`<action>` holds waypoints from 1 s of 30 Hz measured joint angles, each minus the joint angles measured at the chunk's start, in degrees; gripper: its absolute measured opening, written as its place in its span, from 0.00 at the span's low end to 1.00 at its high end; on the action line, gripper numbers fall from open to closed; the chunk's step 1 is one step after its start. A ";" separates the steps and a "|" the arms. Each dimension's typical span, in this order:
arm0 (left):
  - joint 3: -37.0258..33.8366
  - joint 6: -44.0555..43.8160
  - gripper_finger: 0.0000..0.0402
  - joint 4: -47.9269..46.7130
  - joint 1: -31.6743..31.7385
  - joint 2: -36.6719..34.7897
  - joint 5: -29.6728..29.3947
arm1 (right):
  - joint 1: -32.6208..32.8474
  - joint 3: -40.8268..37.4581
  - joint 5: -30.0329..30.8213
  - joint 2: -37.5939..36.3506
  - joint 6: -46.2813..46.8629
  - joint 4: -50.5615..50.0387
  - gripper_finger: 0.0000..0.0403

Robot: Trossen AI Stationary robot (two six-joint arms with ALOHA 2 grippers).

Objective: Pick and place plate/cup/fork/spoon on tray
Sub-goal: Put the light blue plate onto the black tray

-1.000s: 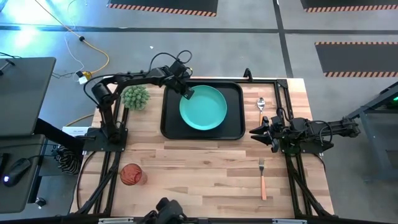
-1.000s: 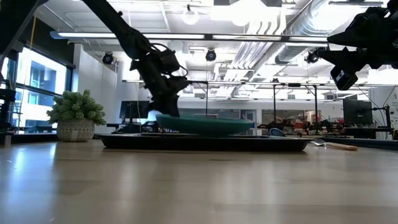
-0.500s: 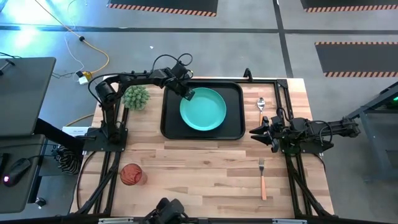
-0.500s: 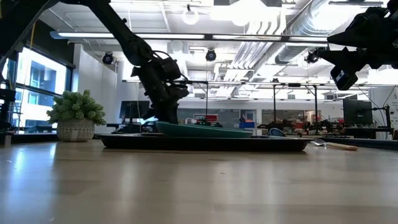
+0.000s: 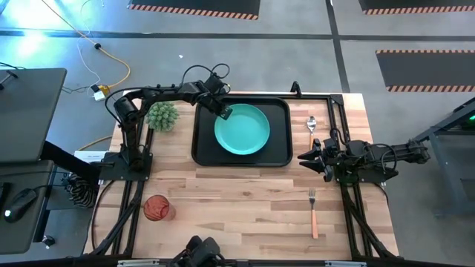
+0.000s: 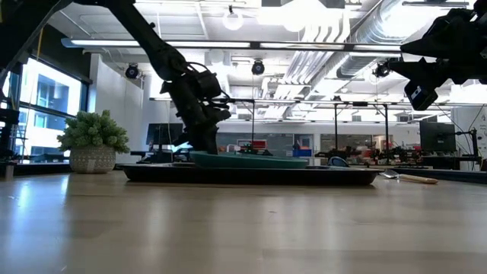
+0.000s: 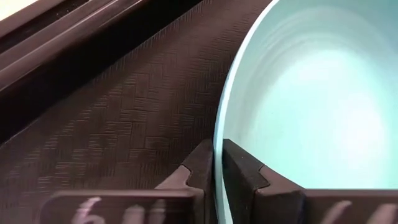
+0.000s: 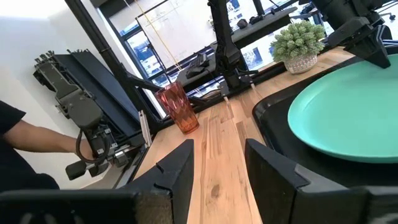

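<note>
Teal plate [image 5: 242,130] lies in the tray [image 5: 202,152], its rim pinched by the left gripper [image 5: 223,112] for setting down, while the right gripper [image 5: 306,159] waits with fingers apart.

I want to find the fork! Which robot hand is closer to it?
The right. The right gripper hovers open just beyond the fork, on the same side of the table. The left gripper is far across, pinching the plate rim in the tray.

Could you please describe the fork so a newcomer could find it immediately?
Start at the large black rectangular tray, then go past the right gripper to the table's near half. There lies the slim fork, salmon-orange handle, silver tines; the spoon has a rounded bowl.
</note>
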 joint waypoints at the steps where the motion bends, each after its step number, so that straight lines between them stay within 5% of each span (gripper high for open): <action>1: 0.00 0.01 0.08 0.00 0.00 0.00 -0.02 | -0.01 -0.02 0.00 0.00 0.01 0.00 0.33; 30: 0.07 -1.48 0.25 -0.07 0.11 -0.22 -0.10 | 0.01 -0.02 0.00 0.00 0.01 0.00 0.33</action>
